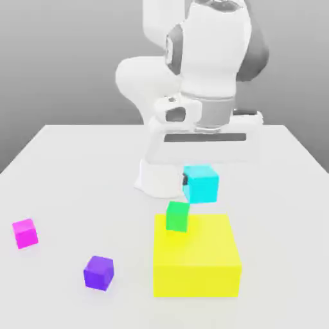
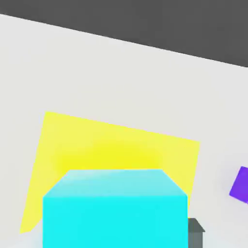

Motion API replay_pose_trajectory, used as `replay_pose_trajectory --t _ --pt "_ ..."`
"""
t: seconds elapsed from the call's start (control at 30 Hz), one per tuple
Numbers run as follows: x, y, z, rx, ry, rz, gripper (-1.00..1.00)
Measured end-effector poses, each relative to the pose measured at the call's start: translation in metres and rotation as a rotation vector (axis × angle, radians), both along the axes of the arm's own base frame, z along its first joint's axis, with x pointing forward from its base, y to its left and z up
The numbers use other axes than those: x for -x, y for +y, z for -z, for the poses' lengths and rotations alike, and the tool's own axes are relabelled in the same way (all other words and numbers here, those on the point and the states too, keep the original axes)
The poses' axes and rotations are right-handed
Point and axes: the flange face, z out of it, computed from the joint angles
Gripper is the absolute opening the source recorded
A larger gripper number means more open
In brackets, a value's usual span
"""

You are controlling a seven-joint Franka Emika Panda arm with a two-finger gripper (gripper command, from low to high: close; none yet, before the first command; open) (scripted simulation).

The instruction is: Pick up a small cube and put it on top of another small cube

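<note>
The cyan cube (image 1: 201, 184) is held clamped in the gripper (image 1: 193, 183), lifted off the table (image 1: 77, 167), just above and to the exterior view's right of the green cube (image 1: 177, 216). The green cube is seen at the back edge of the yellow block (image 1: 196, 257), sitting on top of it. For a clean stack, the cyan cube should be centred over the green one w/ faces squared, lowered gently until contact, then released. The purple cube (image 1: 98, 272) and magenta cube (image 1: 25, 233) lie well apart, so no clash is expected.
</note>
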Motion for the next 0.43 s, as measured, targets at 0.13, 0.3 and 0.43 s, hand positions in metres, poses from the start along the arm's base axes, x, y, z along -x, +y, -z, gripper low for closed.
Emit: replay_pose_trajectory --t 0.13,0.3,0.43 --pt "0.034 -0.024 0.022 -0.015 0.055 0.025 -1.00" --pt "0.038 -0.028 0.073 -0.012 0.065 0.035 -1.00" --pt "0.039 -0.028 0.082 -0.011 0.066 0.035 1.00"
